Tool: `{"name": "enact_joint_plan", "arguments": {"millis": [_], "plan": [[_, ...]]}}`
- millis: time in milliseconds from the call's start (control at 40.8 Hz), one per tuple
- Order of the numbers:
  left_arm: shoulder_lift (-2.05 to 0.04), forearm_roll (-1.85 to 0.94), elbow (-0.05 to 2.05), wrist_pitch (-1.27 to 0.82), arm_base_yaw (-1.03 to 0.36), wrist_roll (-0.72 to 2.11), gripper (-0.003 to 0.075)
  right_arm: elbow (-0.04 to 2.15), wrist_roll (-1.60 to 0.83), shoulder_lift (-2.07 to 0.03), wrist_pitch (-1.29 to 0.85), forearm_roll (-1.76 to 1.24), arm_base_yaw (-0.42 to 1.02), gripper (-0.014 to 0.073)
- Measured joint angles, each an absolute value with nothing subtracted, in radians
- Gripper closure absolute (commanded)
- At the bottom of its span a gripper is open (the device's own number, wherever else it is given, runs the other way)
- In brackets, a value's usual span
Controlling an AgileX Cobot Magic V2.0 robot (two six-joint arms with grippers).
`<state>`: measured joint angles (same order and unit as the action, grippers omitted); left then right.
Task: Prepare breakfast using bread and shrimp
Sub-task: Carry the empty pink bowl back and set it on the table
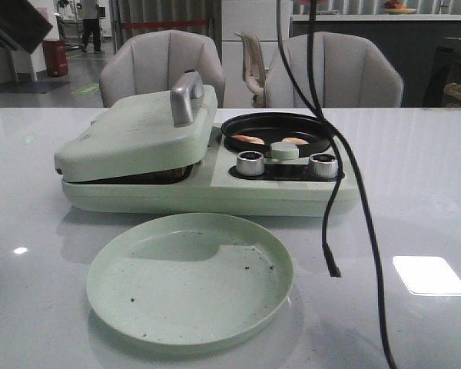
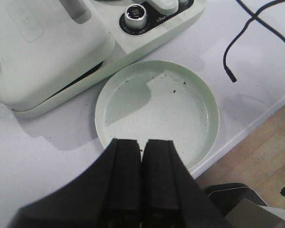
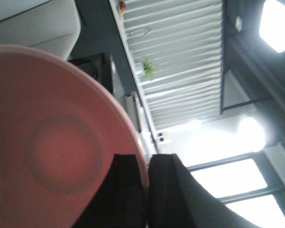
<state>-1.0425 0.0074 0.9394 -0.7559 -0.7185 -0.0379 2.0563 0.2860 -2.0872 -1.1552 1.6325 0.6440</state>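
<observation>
Now | two small orange-pink curved shrimp (image 1: 270,140) lay in black round pan (image 1: 276,123): light, soft, slippery, best pinched mid-body | left pincer (image 2: 141,145) together, empty | right pincer (image 3: 146,164) clamped on pink bowl rim (image 3: 133,137)

Behind the glossy white table (image 1: 430,177) stand two grey upholstered chairs (image 1: 165,65), a red bin (image 1: 54,57) sits far left, and bright ceiling lights (image 3: 277,23) shine above corrugated panels (image 3: 180,61).
</observation>
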Motion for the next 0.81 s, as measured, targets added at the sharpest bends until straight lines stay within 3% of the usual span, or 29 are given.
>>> {"name": "enact_joint_plan", "arguments": {"millis": [368,539,809], "plan": [[-1.043,0.005,0.939,-0.756,-0.719,-0.038,0.062,2.054,0.279,-1.873,-1.223,1.092,0.573,0.055],[-1.043,0.005,0.939,-0.756,-0.719,-0.038,0.062,1.974,0.198,-1.711,-1.245,0.791,0.395,0.055],[-1.043,0.005,0.939,-0.756,-0.719,-0.038,0.062,1.648,0.021,-1.584,-1.225,0.285,0.044,0.055]]}}
